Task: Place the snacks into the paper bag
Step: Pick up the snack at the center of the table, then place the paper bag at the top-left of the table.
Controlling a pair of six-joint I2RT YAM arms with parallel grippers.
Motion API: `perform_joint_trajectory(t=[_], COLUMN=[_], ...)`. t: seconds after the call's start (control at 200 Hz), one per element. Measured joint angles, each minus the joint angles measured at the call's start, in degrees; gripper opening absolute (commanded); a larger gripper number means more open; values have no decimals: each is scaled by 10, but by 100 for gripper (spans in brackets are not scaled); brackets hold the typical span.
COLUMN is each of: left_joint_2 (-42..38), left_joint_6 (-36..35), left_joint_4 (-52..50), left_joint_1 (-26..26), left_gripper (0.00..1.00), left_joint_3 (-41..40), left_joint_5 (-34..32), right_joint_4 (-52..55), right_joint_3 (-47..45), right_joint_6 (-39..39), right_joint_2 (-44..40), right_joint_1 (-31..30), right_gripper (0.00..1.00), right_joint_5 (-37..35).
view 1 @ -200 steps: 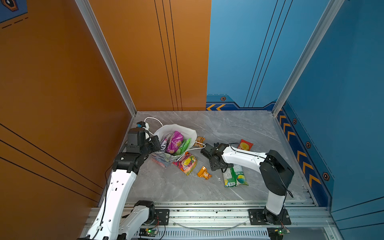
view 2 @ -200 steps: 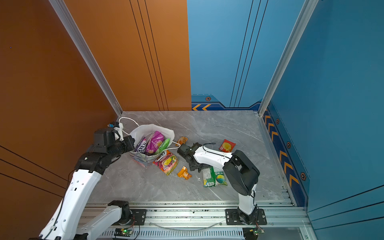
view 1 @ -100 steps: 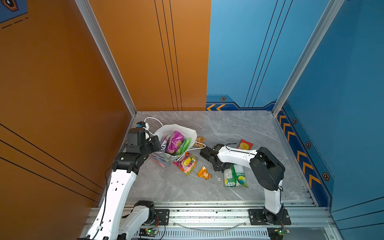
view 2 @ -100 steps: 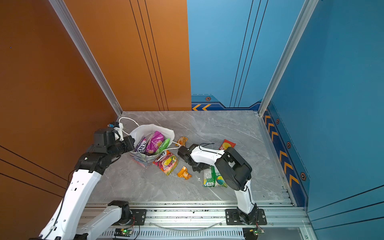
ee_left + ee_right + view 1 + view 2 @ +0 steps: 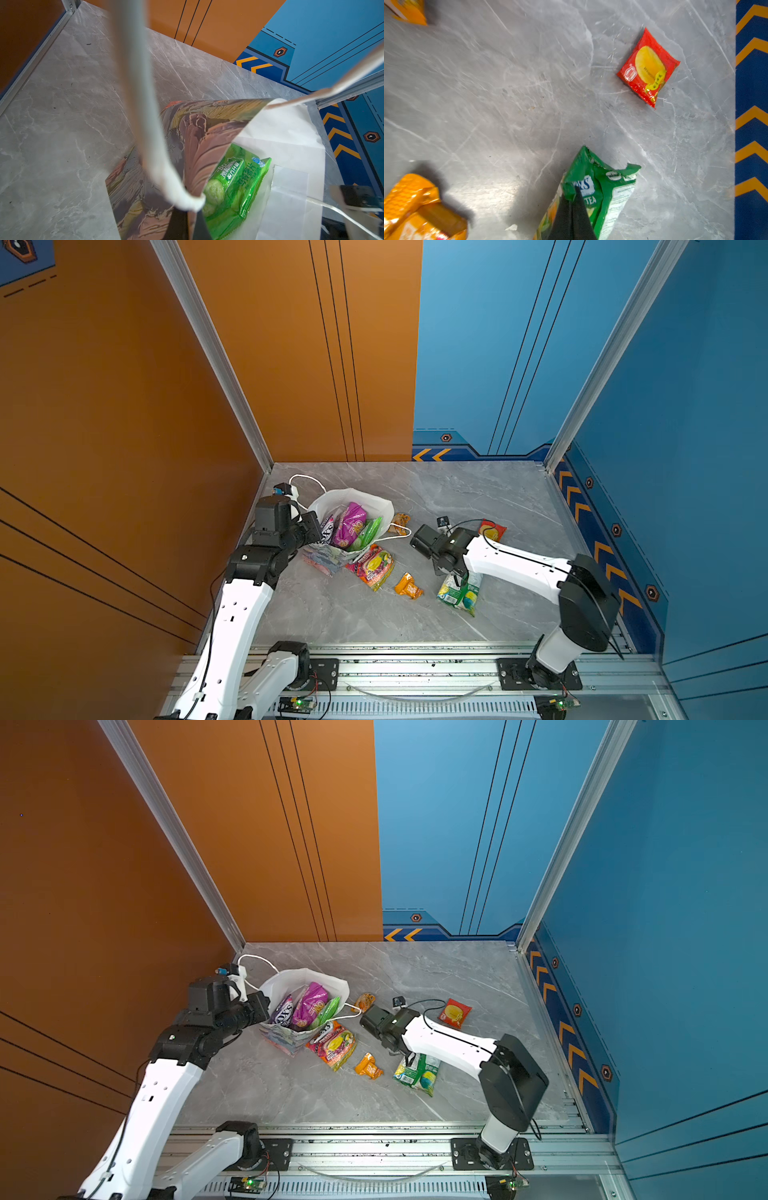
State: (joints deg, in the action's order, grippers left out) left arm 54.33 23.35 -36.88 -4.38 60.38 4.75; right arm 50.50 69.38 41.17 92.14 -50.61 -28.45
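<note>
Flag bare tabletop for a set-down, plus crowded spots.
Bare: the far strip behind the paper bag and red packet; the near strip between the nearer orange packet and front rail. Crowded: bag mouth to green chips packet, multicoloured packet between.

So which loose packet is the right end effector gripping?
The large green crinkly chips packet: the right end effector is shut on its edge; the red foil packet lies apart.

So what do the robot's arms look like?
The left arm and right arm have smooth white shells with chunky black joints. A thin black cable runs along each. Their jaws are black and taper to a point.
</note>
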Motion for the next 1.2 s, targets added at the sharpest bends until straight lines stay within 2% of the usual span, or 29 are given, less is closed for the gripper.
perform_joint_trajectory(t=[0.265,0.581,0.871,1.201], left_joint_2=[1,39,53,53], left_joint_6=[0,33,63,72], left_joint_4=[0,-32,-88,-103], left_joint_1=[0,-1,4,14], left_gripper=[0,0,0,0], left_joint_3=[0,42,65,65], left_joint_5=[0,-22,-90,-95], right_joint_4=[-95,-156,-178,-197], right_joint_3=[-54,-39,93,303], right_joint_6=[25,23,-18,-94], right_joint_2=[-154,-198,-170,-83], right_joint_1=[1,50,60,27], right_gripper=[0,0,0,0], right_joint_5=[-2,9,31,42])
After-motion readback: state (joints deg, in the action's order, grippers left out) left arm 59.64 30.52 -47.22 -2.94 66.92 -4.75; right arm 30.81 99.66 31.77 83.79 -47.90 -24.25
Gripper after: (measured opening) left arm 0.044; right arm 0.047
